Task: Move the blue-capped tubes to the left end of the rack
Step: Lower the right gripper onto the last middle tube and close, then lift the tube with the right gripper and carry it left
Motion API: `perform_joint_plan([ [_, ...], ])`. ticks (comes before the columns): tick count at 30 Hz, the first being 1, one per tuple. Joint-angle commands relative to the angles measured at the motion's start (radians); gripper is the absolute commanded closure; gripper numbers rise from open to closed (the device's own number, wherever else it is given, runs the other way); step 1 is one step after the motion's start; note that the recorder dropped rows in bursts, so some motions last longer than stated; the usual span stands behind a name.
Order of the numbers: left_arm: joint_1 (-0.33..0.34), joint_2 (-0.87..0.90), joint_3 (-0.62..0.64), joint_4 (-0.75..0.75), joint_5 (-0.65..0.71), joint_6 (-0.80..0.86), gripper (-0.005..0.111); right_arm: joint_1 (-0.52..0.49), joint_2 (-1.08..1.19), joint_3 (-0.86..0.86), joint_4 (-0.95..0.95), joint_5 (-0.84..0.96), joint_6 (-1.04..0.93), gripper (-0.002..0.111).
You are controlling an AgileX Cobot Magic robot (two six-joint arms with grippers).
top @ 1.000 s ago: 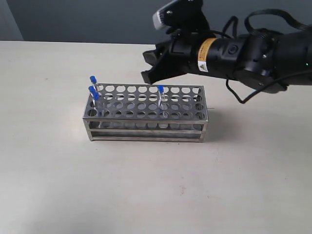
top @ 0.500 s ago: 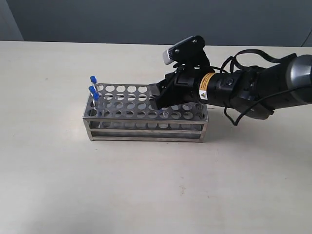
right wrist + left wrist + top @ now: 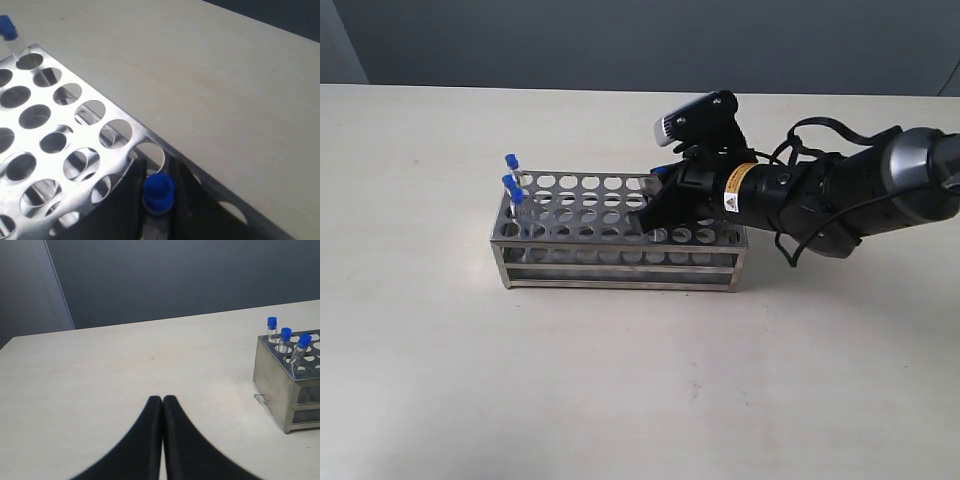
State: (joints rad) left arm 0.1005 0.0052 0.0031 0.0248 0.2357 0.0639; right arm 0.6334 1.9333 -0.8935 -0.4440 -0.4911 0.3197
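The steel rack (image 3: 620, 255) stands mid-table. Three blue-capped tubes (image 3: 511, 178) stand upright in holes at its left end; the left wrist view shows those tubes (image 3: 285, 335) and that rack end (image 3: 280, 385). My right gripper (image 3: 648, 222) reaches down onto the rack's middle. In the right wrist view its black fingers (image 3: 134, 200) press both sides of the fourth blue-capped tube (image 3: 158, 189), which still stands in its hole in the perforated top plate (image 3: 62, 120). My left gripper (image 3: 162, 399) is shut and empty, low over bare table well away from the rack.
The pale tabletop (image 3: 620, 400) stretches around the rack on all sides. A dark wall (image 3: 520, 40) lies beyond the far table edge. The right arm's body and cables (image 3: 820, 190) hang over the rack's right end.
My right gripper has dropped from above and behind the rack onto the lone tube in the middle and closed round it. The three left tubes have not moved.
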Motion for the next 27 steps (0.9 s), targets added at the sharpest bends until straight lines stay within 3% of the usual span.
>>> perform_joint_plan([
  [1, -0.004, -0.005, -0.003, -0.001, -0.003, 0.000, 0.106, -0.004, -0.017, 0.005, -0.015, 0.003, -0.006, 0.108],
  [10, -0.004, -0.005, -0.003, -0.001, -0.003, 0.000, 0.106, 0.009, -0.217, -0.001, -0.048, -0.040, -0.006, 0.108],
  [22, -0.004, -0.005, -0.003, -0.001, -0.003, 0.000, 0.106, 0.229, -0.239, -0.050, -0.082, -0.043, -0.006, 0.108],
  [27, -0.004, -0.005, -0.003, -0.001, -0.003, 0.000, 0.106, 0.276, -0.180, -0.128, -0.082, -0.041, -0.006, 0.108],
])
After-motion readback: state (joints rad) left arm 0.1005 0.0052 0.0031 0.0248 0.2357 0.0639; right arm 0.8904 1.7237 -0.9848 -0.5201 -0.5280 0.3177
